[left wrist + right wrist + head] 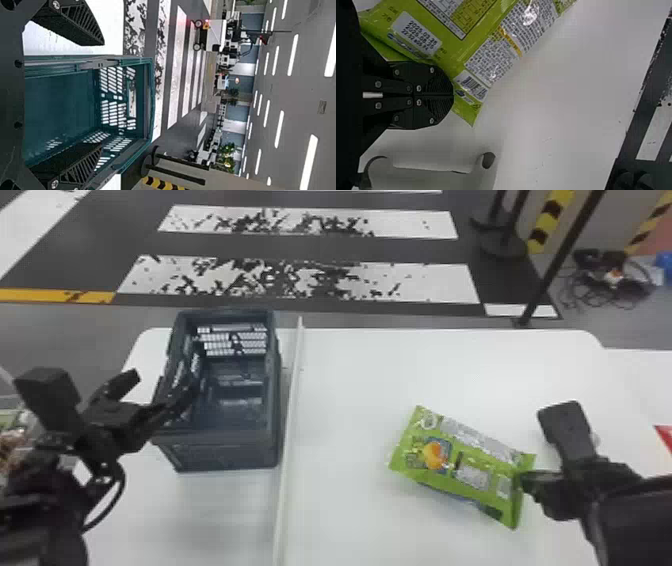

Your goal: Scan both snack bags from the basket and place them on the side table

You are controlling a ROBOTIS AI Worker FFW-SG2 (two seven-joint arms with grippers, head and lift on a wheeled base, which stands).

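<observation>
At four o'clock the right gripper [453,95] pinched a likely light, slippery snack bag [452,462] sensibly by its end, the left gripper [102,94] wide at nine.

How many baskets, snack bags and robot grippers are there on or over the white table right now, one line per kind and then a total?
Basket: 1
Snack bag: 1
Grippers: 2, the left gripper and the right gripper
Total: 4
</observation>
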